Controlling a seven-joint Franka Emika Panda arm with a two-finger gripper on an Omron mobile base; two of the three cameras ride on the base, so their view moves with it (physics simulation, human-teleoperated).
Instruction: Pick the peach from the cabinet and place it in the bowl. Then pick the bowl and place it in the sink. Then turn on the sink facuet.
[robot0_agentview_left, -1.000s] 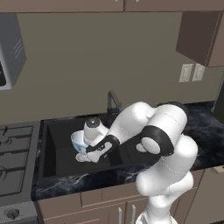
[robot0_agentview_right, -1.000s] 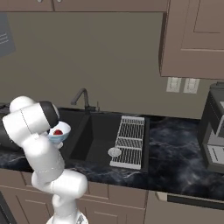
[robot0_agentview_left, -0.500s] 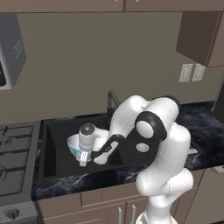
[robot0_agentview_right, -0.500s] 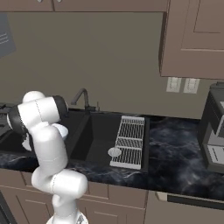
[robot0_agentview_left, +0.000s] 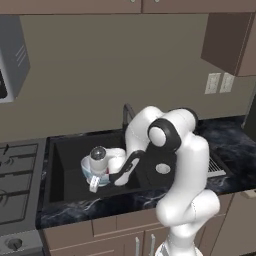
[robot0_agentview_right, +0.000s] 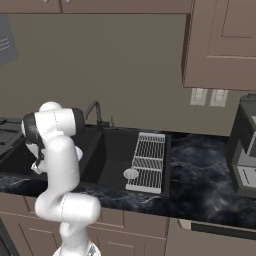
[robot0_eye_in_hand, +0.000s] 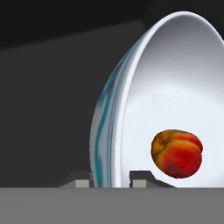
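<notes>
Obs: vs approx a sec ago, arm has swung left and down; bowl (robot0_agentview_left: 102, 167) has gone slightly lower inside the basin. Base views otherwise the same, so the base has not driven.

Tool (robot0_eye_in_hand: 111, 177): jaws narrow, pinched on the bowl rim, one fingertip (robot0_eye_in_hand: 144, 178) inside the wall, other outside. Grip unchanged over the last sec as far as I can tell.

Peach (robot0_eye_in_hand: 177, 153) sits inside the bowl, against the inner wall, near the gripped rim. In the hand view the bowl reads edge-on, but that cam rolls w/ the hand; left base view shows the bowl roughly upright, so no spill evident.

In the right base view the arm's body hides the bowl; faucet (robot0_agentview_right: 93, 111) stands at the back of the sink, drying rack (robot0_agentview_right: 147, 161) to its right at the sink's right-hand basin.

Judgement: step 1 (peach → bowl) done. Step 2 nearly done; cannot tell whether the bowl's foot touches the basin floor yet. Next prob: lower to contact, release, lift clear, then go to the faucet. Risk: releasing high could tip the bowl.
</notes>
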